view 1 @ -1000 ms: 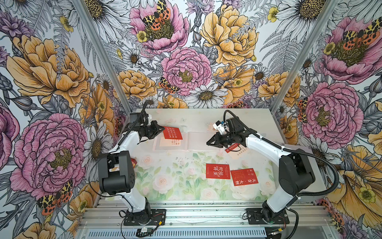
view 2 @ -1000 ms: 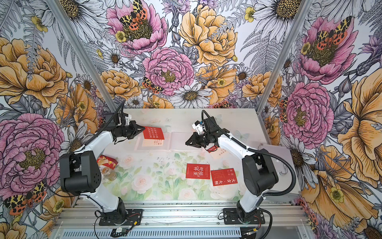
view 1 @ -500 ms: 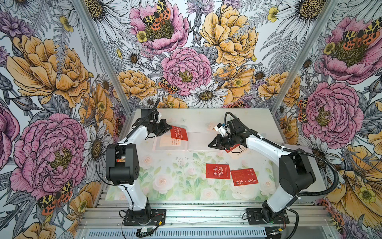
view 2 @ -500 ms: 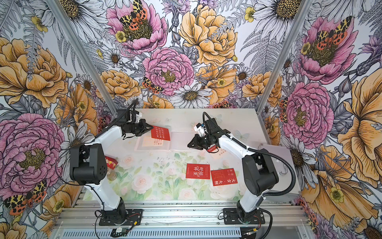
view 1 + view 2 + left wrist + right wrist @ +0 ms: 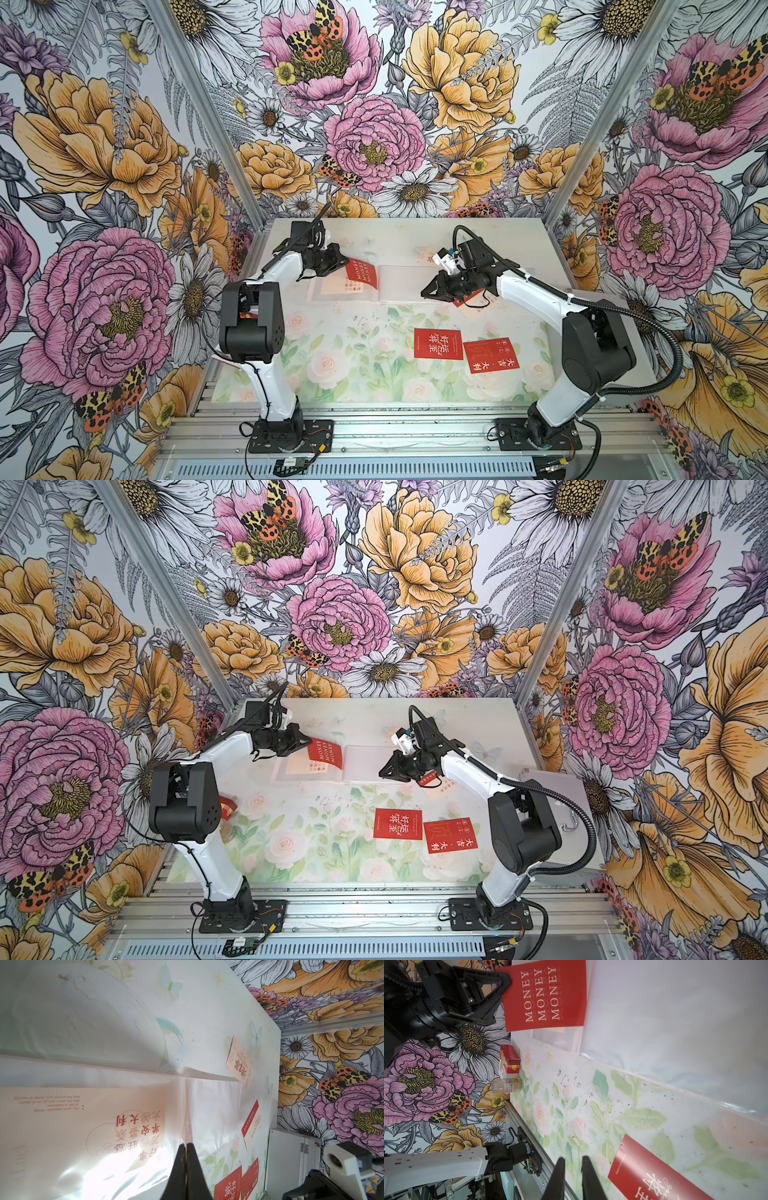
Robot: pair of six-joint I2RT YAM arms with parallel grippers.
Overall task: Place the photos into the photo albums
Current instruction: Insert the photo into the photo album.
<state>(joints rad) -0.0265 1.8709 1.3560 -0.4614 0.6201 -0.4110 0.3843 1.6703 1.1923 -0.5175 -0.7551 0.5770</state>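
Pinching a red MONEY card [image 5: 361, 273] over the open photo album [image 5: 399, 282] — seemingly to sleeve it — the left gripper [image 5: 346, 261] hovers while the right gripper [image 5: 424, 293] hangs alongside, slightly parted, empty.

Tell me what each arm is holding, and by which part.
Left jaws pinch the red MONEY card by one corner; right jaws hold nothing.

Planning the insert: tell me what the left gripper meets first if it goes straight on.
Probably the open album near its spine, met by the held MONEY card's edge; height is unclear.
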